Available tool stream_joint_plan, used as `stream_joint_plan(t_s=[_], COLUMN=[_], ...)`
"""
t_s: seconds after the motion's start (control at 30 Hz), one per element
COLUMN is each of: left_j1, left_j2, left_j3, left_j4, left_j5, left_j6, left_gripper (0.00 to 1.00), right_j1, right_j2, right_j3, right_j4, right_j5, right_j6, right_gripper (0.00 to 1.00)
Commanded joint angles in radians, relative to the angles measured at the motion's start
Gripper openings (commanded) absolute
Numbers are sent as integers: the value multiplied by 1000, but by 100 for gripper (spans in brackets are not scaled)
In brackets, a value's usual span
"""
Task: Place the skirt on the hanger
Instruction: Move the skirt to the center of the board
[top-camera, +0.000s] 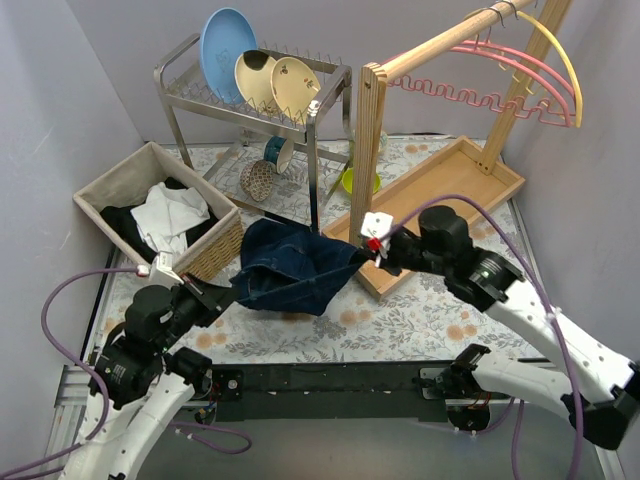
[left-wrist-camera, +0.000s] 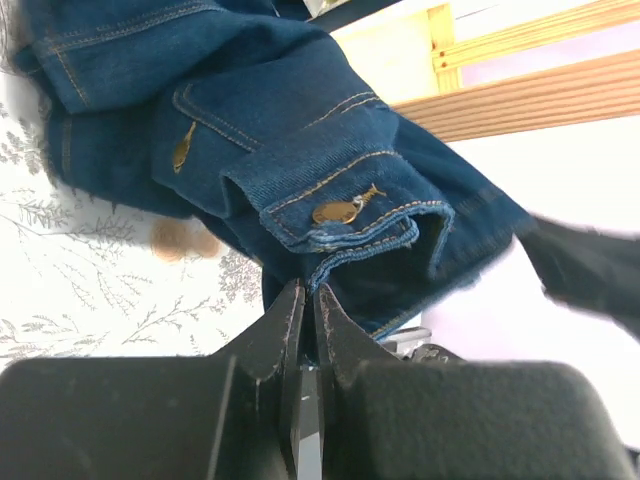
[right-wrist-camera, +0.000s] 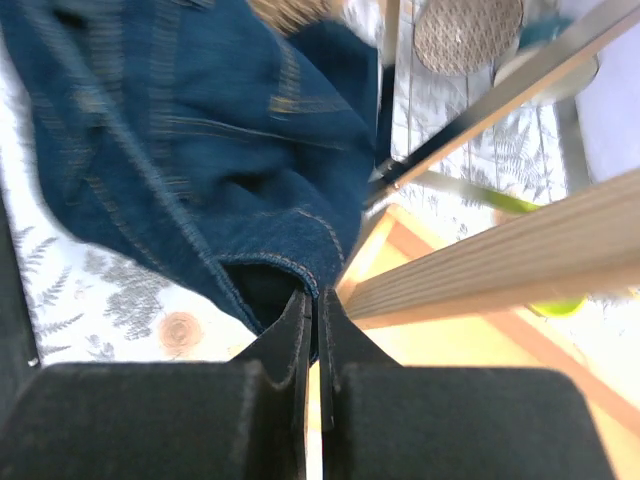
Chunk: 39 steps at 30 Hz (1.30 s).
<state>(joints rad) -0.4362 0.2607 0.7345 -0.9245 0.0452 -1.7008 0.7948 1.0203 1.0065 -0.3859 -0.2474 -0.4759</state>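
Reaching inward, left gripper (top-camera: 228, 291) and right gripper (top-camera: 362, 250) pinch opposite edges of skirt (top-camera: 290, 265).

Overhead rear overview; both wrist views close on skirt (top-camera: 290, 265).

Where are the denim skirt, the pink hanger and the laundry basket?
denim skirt (top-camera: 290, 268), overhead view, middle of the fabric
pink hanger (top-camera: 470, 100), overhead view, wavy lower bar
laundry basket (top-camera: 218, 250), overhead view, woven front wall
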Motion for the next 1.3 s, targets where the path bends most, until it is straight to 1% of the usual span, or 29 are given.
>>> stream_joint_plan(t_s=[0.0,0.03,0.07,0.17,0.2,0.23,0.27,0.33,0.37,0.43,0.47,0.53,0.6,0.63,0.73,0.77,0.87,0.9,1.0,1.07,1.1,1.13,1.17,1.2,1.23,1.27], left_j1=[-3,-3,-3,-3,-3,-3,-3,-3,-3,-3,-3,-3,-3,-3,-3,-3,-13,-24,-105,-188,-222,-305,-352,-398,-479,-514], left_j2=[6,5,3,-21,-24,-23,-17,14,56,110,156,198,270,299,391,411,482,497,560,629,661,719,757,791,825,888], left_j3=[-107,-185,-223,-366,-380,-382,-367,-321,-275,-236,-222,-172,-100,-80,1,18,94,112,158,190,203,218,255,282,308,359], left_j4=[16,25,33,102,101,93,89,38,30,27,47,59,52,49,23,-5,-65,-76,-96,-106,-108,-111,-114,-119,-129,-154], left_j5=[48,86,173,332,376,387,396,360,354,346,355,360,370,395,470,473,453,435,366,308,239,196,164,77,33,-5], left_j6=[-74,-83,-101,-129,-140,-134,-126,-74,-51,2,18,80,143,208,309,367,473,484,501,504,506,501,506,523,536,558], left_gripper=[0,0,0,0,0,1,5,17,22,25,32,36,43,45,52,54,58,59,63,63,64,64,64,64,64,65], right_j1=[-42,-43,-45,-46,-46,-48,-46,-46,-46,-46,-46,-46,-46,-46,-46,-48,-52,-58,-85,-111,-121,-135,-167,-183,-209,-218], right_j2=[-115,-126,-146,-166,-166,-163,-154,-137,-115,-94,-72,-54,-31,-28,-23,-20,-3,1,26,44,49,55,63,66,66,63], right_j3=[-107,-168,-196,-303,-328,-345,-367,-370,-370,-365,-367,-368,-373,-373,-368,-364,-345,-339,-324,-316,-315,-310,-301,-293,-290,-284], right_j4=[-129,-142,-162,-189,-195,-202,-212,-229,-232,-235,-234,-234,-234,-234,-226,-219,-218,-217,-222,-219,-219,-219,-223,-229,-237,-238], right_j5=[-67,-50,-27,11,22,23,10,-4,-21,-39,-61,-78,-90,-92,-92,-95,-105,-113,-139,-150,-150,-154,-179,-199,-217,-240], right_j6=[-78,-90,-107,-181,-203,-219,-230,-236,-237,-240,-239,-239,-234,-233,-228,-225,-211,-207,-204,-199,-198,-193,-193,-196,-198,-199], right_gripper=[1,1,1,1,2,3,9,13,16,18,19,20,23,24,32,35,37,37,37,37,36,36,35,34,34,33])
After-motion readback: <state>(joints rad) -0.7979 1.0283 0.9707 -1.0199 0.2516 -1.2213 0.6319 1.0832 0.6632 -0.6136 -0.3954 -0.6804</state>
